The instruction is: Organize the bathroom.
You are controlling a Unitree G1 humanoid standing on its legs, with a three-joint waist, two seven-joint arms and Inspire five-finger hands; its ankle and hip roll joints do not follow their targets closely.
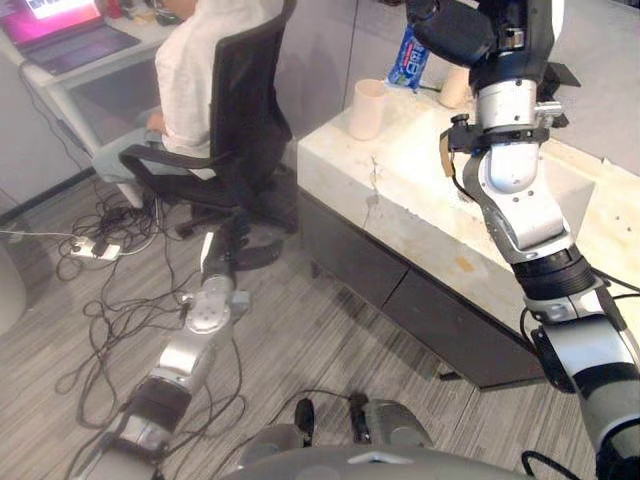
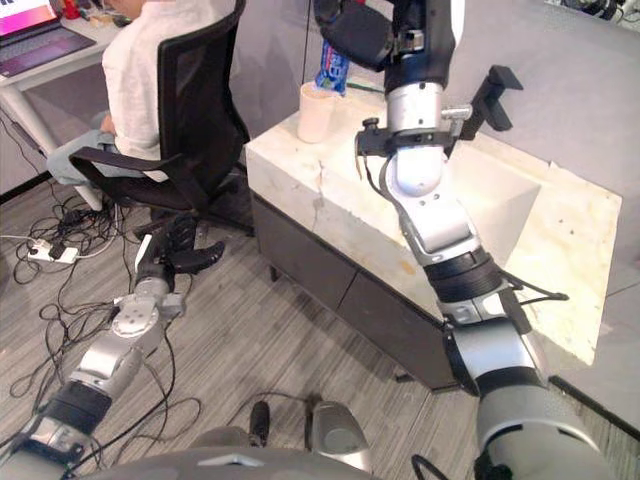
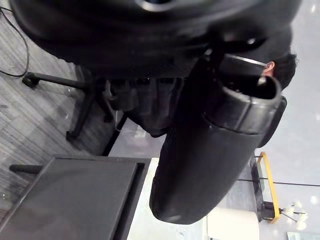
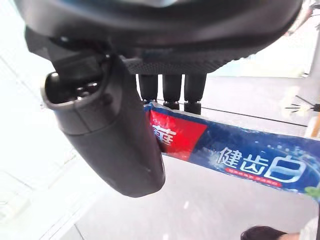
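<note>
Pale cream stone made up the long vanity counter (image 1: 400,190), a cracked slab set on dark cabinet fronts (image 2: 345,285), with a rectangular basin (image 2: 505,195) sunk into it. Above the counter's far end the right hand (image 1: 452,32) was raised, its fingers (image 4: 172,90) and thumb curled round a flat blue, red and white toothpaste tube (image 4: 235,157); the tube hung clear of the stone, pinched at its upper end. On the counter, just beside and below the tube, stood a plain cream plastic cup (image 1: 367,108), upright near the counter's far corner. A second pale cylinder (image 1: 455,88) stood farther along the counter's back edge, partly hidden by the arm.

Well apart from the counter, low over the grey wood-look floor (image 2: 270,340), the left hand (image 2: 178,245) hung with relaxed fingers, holding nothing. Beyond the counter's far end a person (image 1: 205,60) sat in a black mesh office chair (image 1: 235,110) at a desk.
</note>
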